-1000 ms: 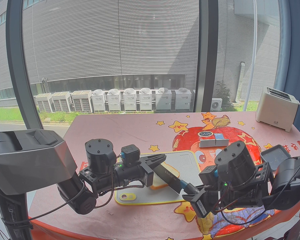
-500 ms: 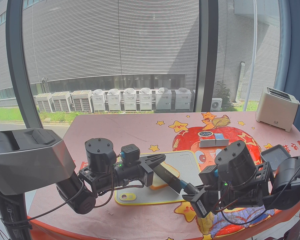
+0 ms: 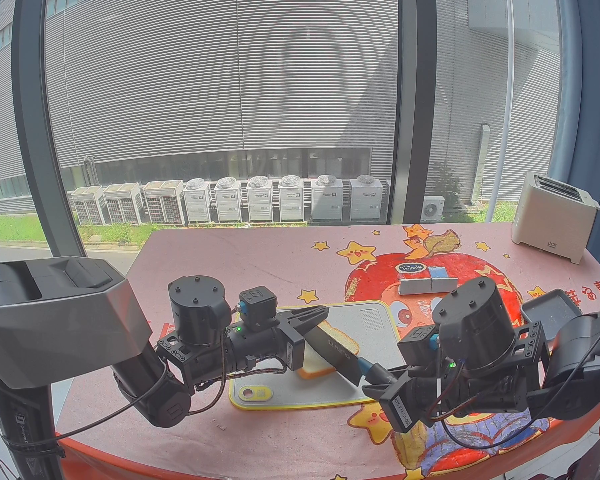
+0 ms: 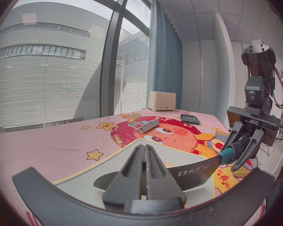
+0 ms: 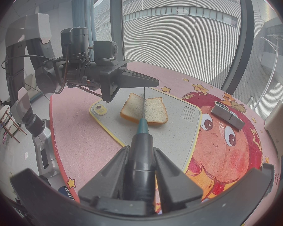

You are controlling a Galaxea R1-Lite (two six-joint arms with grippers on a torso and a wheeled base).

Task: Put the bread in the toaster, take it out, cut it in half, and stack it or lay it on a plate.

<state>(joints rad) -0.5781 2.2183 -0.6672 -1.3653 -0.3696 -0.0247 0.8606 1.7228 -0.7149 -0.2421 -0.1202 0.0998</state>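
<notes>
In the lower centre-left of the head view, the left gripper (image 3: 321, 313) is clenched and empty, just over the bread (image 3: 313, 367) on the cutting board (image 3: 377, 321). The knife (image 3: 340, 356) crosses the slice, its handle clamped in the right gripper (image 3: 384, 387).

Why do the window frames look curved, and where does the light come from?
Head view: the wide lens bows the window frame near the edges; daylight comes in from behind the table. Left and right wrist views: stronger fisheye bending, with a dark round border; in the right wrist view the bread and knife are evenly daylit.
</notes>
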